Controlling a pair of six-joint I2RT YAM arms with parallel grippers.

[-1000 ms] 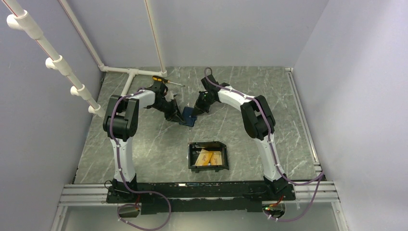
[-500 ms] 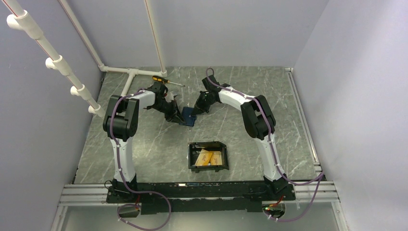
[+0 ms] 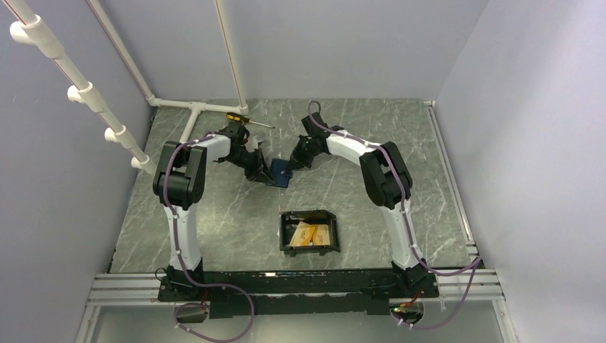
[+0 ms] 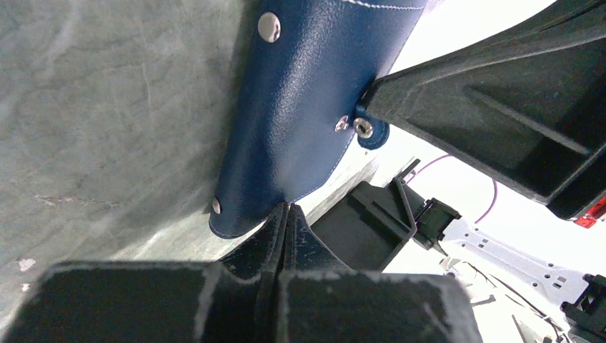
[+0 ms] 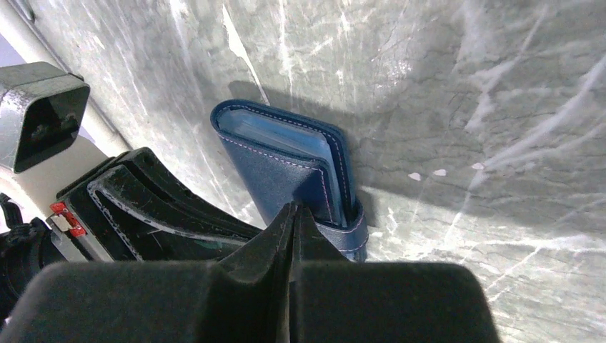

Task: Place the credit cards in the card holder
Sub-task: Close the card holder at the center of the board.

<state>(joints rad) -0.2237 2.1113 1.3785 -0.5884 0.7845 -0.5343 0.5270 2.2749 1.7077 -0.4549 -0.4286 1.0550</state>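
Left gripper [image 4: 286,211] and right gripper [image 5: 293,211] each pinch shut on the dark blue wallet [image 3: 279,172], far centre — likely to spread it open — while credit cards [image 3: 309,234] lie in the black box [image 3: 308,214], near centre.

Dark blue wallet [image 3: 280,172], folded, white stitching, silver snaps, on grey marble-pattern table [image 3: 214,214], far half. Screwdriver [image 3: 246,121], yellow-black handle, lies farther back, near white pipe frame [image 3: 191,107].

Soft, even light overhead; blown-out glare, perhaps slight blur, at left wrist.
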